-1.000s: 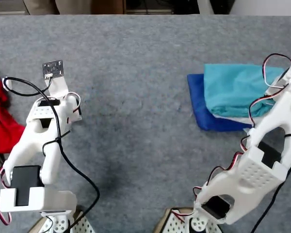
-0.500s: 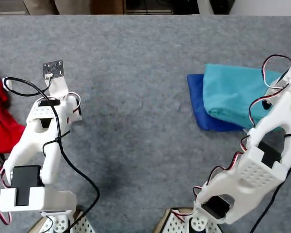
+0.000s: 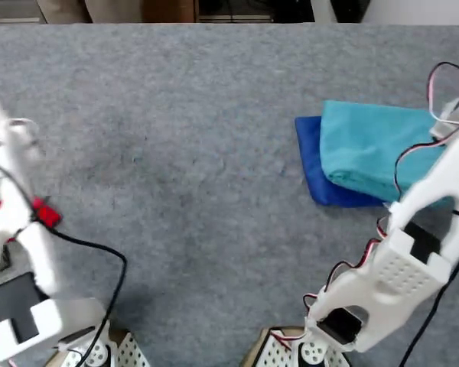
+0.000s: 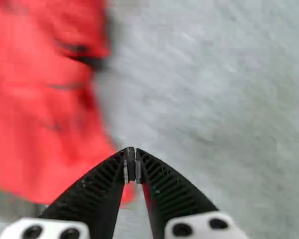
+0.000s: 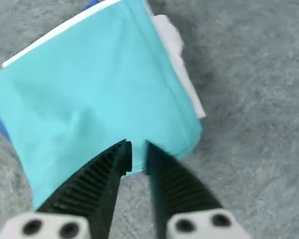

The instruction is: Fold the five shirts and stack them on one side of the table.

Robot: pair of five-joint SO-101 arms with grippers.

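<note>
High view first: the stack sits on the right side of the grey table (image 3: 214,153), with the teal shirt (image 3: 367,145) lying folded on the blue shirt (image 3: 312,160). Your right arm (image 3: 413,245) stands over the stack's near edge. Your left arm (image 3: 15,229) is out at the far left edge of the table.

Left wrist view now: the red shirt (image 4: 40,99) lies crumpled and unfolded just beside the left gripper (image 4: 131,167), whose fingers are pressed together on nothing. Judging by that, the red one is the job in hand. Spread that claw before you come down, take a single edge of cloth and not a bunched lump, and drag it out onto bare table where you can flatten it.

Right wrist view: the right gripper (image 5: 134,149) hovers above the teal shirt's edge, its fingers parted by a narrow gap and empty. A white shirt (image 5: 177,50) peeks out under the teal one. The stack looks tidy, so lift that arm straight up and clear, or you risk catching the teal corner and pulling the pile askew. Then bring it over to help flatten the red shirt.
</note>
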